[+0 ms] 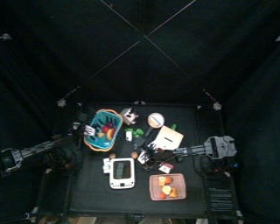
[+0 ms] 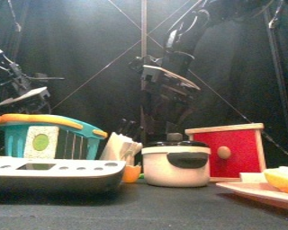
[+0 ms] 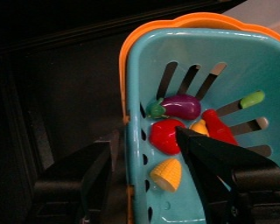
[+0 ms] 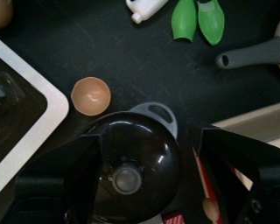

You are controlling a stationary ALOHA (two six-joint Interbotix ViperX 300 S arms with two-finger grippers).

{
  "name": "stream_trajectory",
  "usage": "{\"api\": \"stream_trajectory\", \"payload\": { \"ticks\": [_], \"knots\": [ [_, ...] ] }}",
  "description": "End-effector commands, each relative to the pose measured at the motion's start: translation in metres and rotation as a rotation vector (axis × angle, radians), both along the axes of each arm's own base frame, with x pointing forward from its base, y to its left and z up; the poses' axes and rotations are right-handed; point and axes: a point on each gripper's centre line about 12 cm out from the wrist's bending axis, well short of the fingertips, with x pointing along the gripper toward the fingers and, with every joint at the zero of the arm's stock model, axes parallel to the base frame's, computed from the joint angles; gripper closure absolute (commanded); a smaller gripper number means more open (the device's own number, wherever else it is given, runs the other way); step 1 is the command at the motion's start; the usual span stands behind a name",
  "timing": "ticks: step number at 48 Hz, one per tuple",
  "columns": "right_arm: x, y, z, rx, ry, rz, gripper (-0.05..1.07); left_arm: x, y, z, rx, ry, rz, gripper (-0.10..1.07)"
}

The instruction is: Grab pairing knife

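Holding toy vegetables, the teal basket [image 3: 213, 96] fills the upper right of the left wrist view, straddled by the spread left gripper [image 3: 160, 179]. Right gripper [image 4: 184, 188] gapes wide over a black-lidded white pot [image 4: 129, 157]; the knife cannot be made out.

The knife is not showing plainly in any view. The only likely place is a pale, slanted knife block that is leaning between the basket [image 2: 39, 135] and the pot [image 2: 176, 164] in the front view. It is lying too far back and showing too small to tell one knife from another.
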Motion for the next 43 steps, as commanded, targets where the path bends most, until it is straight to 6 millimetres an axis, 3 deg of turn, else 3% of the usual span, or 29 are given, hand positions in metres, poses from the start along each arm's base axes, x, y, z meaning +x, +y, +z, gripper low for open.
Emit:
{"api": "stream_trajectory", "payload": {
  "ticks": [1, 17, 33, 43],
  "knots": [
    [0.002, -0.01, 0.021, -0.024, -0.048, -0.012, 0.03, 0.005, 0.004, 0.015, 0.044, -0.024, -0.018, 0.08],
    [-0.001, -0.035, 0.073, -0.122, -0.13, -0.047, 0.03, 0.023, -0.005, 0.055, 0.193, -0.108, -0.166, 0.08],
    [0.005, -0.047, 0.112, -0.148, -0.189, -0.105, 0.03, 0.046, -0.022, 0.067, 0.284, -0.184, -0.406, 0.08],
    [0.002, -0.059, 0.138, -0.144, -0.24, -0.152, 0.03, 0.051, -0.032, 0.064, 0.282, -0.208, -0.48, 0.08]
  ]
}}
